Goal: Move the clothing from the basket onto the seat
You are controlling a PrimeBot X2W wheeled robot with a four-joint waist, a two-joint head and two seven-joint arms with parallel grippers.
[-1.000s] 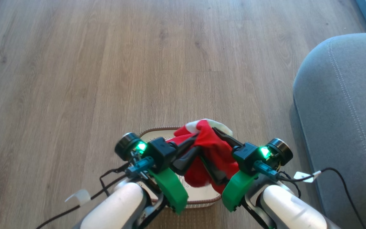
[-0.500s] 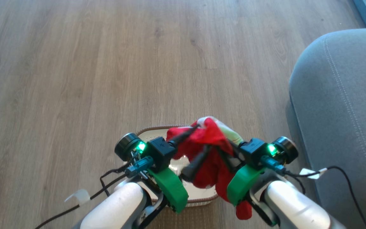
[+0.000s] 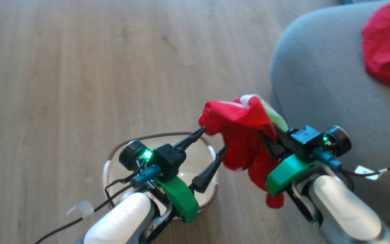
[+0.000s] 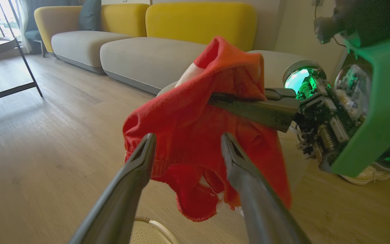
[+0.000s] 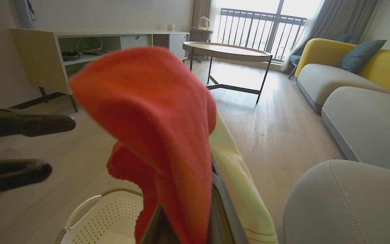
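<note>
My right gripper (image 3: 268, 141) is shut on a bright red garment (image 3: 240, 130) with white trim, holding it in the air between the basket and the seat. The cloth (image 5: 154, 101) drapes over that gripper's fingers and partly hides them. My left gripper (image 3: 214, 139) stands open above the cream basket (image 3: 108, 166), its upper fingertip close to the garment's edge. In the left wrist view the garment (image 4: 188, 125) hangs just beyond the spread fingers (image 4: 144, 152). The grey seat (image 3: 317, 84) is at the right, with a second red garment (image 3: 388, 51) lying on it.
Wood floor surrounds the basket (image 5: 107, 217). A grey-and-yellow sofa (image 4: 154, 57) stands along the wall. The right wrist view shows a round coffee table (image 5: 229, 51) and a low cabinet (image 5: 80, 51). Cables trail from both wrists.
The right gripper has taken the garment from the left gripper and carried it right toward the seat. The left gripper has let go and stands open. The camera has turned right.
</note>
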